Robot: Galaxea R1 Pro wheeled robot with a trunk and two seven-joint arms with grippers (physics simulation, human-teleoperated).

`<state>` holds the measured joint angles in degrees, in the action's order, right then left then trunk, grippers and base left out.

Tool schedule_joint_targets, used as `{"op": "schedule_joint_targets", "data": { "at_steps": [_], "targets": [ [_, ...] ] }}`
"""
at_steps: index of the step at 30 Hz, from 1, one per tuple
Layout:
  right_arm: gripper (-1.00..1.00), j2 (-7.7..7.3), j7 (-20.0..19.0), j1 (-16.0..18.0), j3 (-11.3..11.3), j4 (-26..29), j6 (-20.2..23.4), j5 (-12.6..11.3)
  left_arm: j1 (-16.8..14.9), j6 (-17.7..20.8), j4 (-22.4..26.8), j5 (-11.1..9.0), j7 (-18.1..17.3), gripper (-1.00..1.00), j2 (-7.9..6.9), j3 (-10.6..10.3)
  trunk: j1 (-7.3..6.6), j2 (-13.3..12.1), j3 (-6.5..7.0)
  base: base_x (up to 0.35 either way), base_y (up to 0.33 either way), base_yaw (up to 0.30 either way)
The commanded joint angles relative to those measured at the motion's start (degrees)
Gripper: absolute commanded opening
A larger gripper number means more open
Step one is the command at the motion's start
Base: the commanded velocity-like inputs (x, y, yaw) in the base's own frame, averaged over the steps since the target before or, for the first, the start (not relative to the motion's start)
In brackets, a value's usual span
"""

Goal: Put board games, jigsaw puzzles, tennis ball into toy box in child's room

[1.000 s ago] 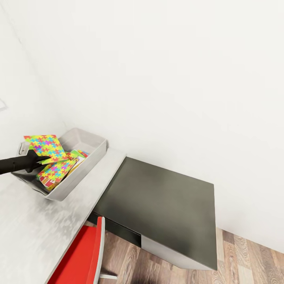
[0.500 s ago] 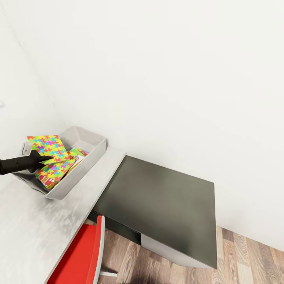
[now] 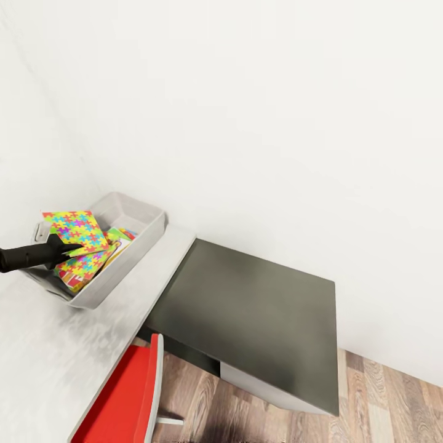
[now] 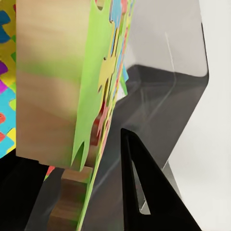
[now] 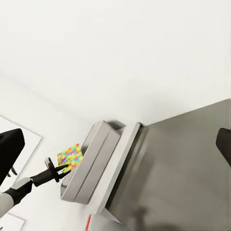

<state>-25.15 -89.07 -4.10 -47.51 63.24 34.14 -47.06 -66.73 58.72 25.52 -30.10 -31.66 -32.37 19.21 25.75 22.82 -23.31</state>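
Since a second ago, the puzzle board in the left gripper point(image 3: 72, 248) has sunk a little and drawn closer to the toy box point(image 3: 143, 237), while the head camera has tipped slightly, so the whole scene sits a touch differently.

At the far left, the black left arm reaches in over the pale worktop point(image 3: 43, 351). Its jaws are closed narrowly on the near edge of one jigsaw puzzle point(image 3: 74, 227), which tilts up above the box's left end. In the left wrist view that same jigsaw puzzle point(image 4: 91, 86) stands edge-on, thin, with a wooden back and a green face.

Just below it, inside the toy box, the second puzzle board point(image 3: 77, 271) lies slanted on top of a board game point(image 3: 120, 240), its corner peeking out toward the wall.

Further right, the dark corner section point(image 3: 252, 320) of the worktop is bare, and a red chair point(image 3: 123, 394) stands tucked under the near edge.

The right gripper point(image 5: 115, 144) has its jaws spread wide, holding nothing.

By my judgement the board is light, stiff and thin. An edge pinch suits it, though it may pivot or slip. Lowering it flatter before release looks wise.
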Motion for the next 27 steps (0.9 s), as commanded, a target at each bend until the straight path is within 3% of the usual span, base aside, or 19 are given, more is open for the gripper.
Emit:
{"op": "schedule_joint_targets", "data": {
  "at_steps": [1, 13, 27],
  "targets": [
    [1.00, -0.02, -0.1, 0.0, 0.0, 0.0, 0.6, -0.2, -0.1, 0.3, 0.0, 0.5, -0.4, -1.00, 0.03, 0.3, 0.03, 0.1, -0.18, 0.000, 0.000, 0.000],
    [1.00, 0.04, -0.1, 0.0, 0.0, -0.1, 0.6, -0.2, -0.1, 0.3, 0.0, 0.6, -0.4, -1.00, -0.04, 0.4, 0.03, 0.1, -1.24, 0.000, 0.000, 0.000],
    [1.00, 0.19, -0.1, 0.0, 0.0, -0.1, 0.4, -0.2, -0.1, 0.5, 0.0, 0.4, -0.7, -1.00, -0.14, 0.5, 0.03, 0.1, -1.36, 0.000, 0.000, 0.000]
  ]
}}
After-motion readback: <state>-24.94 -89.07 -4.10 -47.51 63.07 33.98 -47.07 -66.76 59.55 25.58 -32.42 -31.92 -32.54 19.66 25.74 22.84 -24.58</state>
